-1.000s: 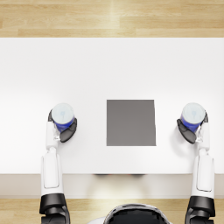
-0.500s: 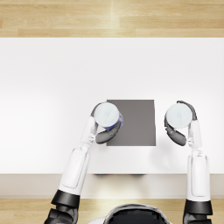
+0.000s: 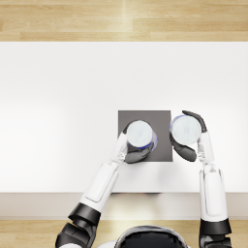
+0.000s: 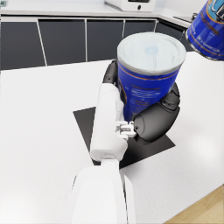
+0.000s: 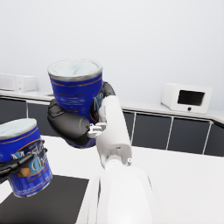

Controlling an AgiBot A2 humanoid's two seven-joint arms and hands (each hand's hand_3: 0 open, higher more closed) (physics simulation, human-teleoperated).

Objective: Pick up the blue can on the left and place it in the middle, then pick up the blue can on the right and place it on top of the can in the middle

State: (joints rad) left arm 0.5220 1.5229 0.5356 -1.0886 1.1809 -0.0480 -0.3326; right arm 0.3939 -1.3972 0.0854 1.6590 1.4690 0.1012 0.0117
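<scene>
My left hand [image 3: 136, 153] grips a blue can with a pale lid [image 3: 140, 134] over the dark square mat [image 3: 163, 121] in the middle of the white table. The left wrist view shows that blue can [image 4: 148, 76] upright in the left hand [image 4: 154, 119], above the mat [image 4: 86, 122]. My right hand [image 3: 190, 139] holds the other blue can [image 3: 186, 129] at the mat's right edge. In the right wrist view this can [image 5: 77, 91] sits upright in the right hand [image 5: 72, 124], raised well above the table, with the left-hand can [image 5: 24, 155] lower beside it.
The white table [image 3: 63, 97] spreads wide to the left and behind the mat; its front edge [image 3: 48, 193] runs just before my arms. A wooden floor [image 3: 121, 19] lies beyond. Dark cabinets [image 4: 61, 41] and a white appliance [image 5: 186, 98] stand in the background.
Both hands have carried their cans inward from the table's sides. The left can now sits over the mat; the right can has reached the mat's right edge.
</scene>
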